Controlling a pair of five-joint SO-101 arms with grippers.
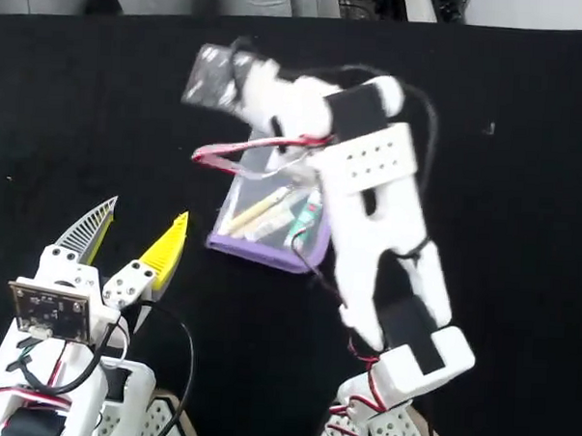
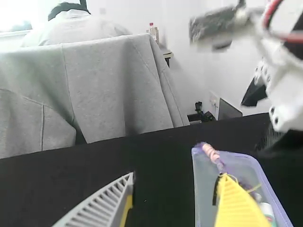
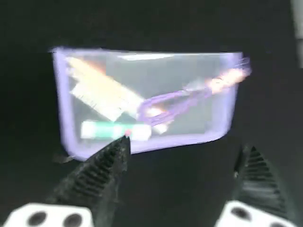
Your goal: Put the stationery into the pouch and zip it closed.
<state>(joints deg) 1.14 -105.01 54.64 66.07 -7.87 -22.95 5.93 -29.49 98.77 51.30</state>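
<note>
A clear pouch (image 1: 269, 222) with a purple rim lies flat on the black table (image 1: 505, 189). It holds pencils and a green-and-white item (image 3: 113, 130). A pink and purple cord (image 3: 199, 90) lies across the pouch (image 3: 142, 71). My right gripper (image 3: 184, 146) hangs open above the pouch's long edge with nothing between its dark fingers. The white right arm (image 1: 370, 183) stretches over the pouch. My left gripper (image 1: 148, 209) is open, high and to the left of the pouch. Its yellow finger (image 2: 234, 203) is left of the pouch (image 2: 246, 165) and its grey finger (image 2: 104, 203) is over bare table.
A grey garment (image 2: 94, 85) hangs behind the table's far edge. The right arm's wrist camera (image 1: 215, 75) sticks out beyond the pouch. Bare black table lies to the right and far left.
</note>
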